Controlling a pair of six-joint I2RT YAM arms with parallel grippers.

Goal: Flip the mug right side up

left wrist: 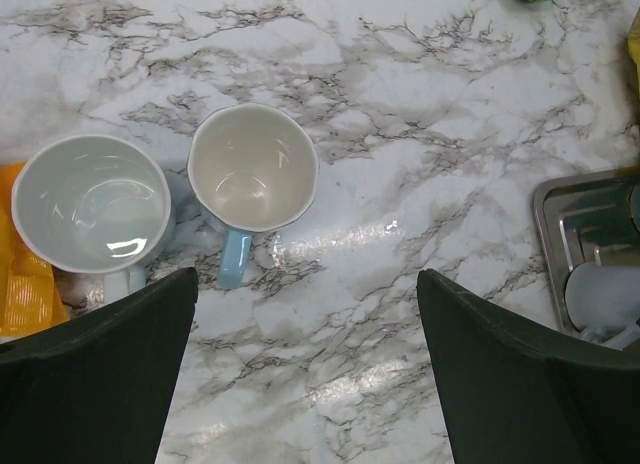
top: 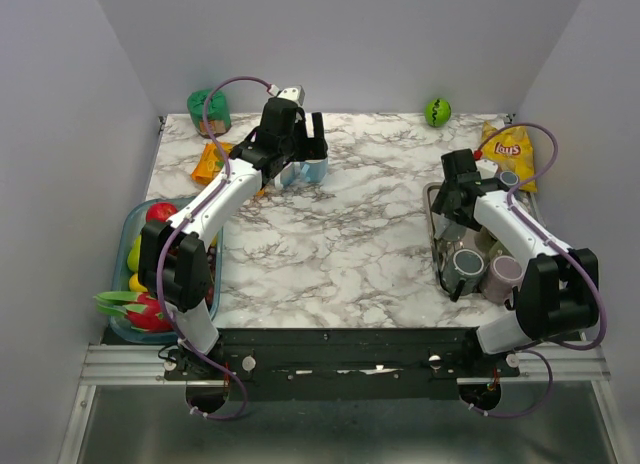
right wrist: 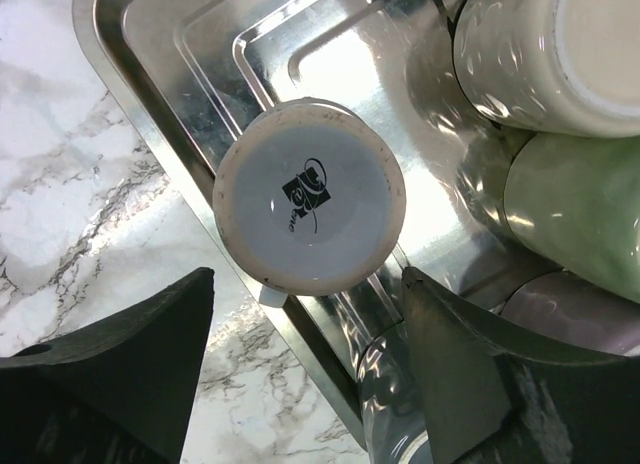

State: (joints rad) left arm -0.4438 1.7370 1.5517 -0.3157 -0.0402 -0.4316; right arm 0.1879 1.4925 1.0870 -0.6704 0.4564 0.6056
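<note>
1. Target: inverted mug stands base-up in metal tray, near the tray's L rim. A dark logo shows on the base; the handle stub points toward the rim. The tray sits at the worktop's R edge.
2. R gripper: over the tray, jaws apart, one finger either side of the mug's near side, and no contact is seen. It is not clamped on anything.
3. Other tray contents: cream mug, green mug and purplish mug, all standing, packed close together.
4. L gripper: far-L area of the worktop, jaws fully apart and empty. Below it are blue-handled mug and white mug, both upright, just beside each other. The white mug is next to orange packet.
5. Misc: green ball at far edge, yellow chip bag at far-R corner, fruit bin at L edge.
</note>
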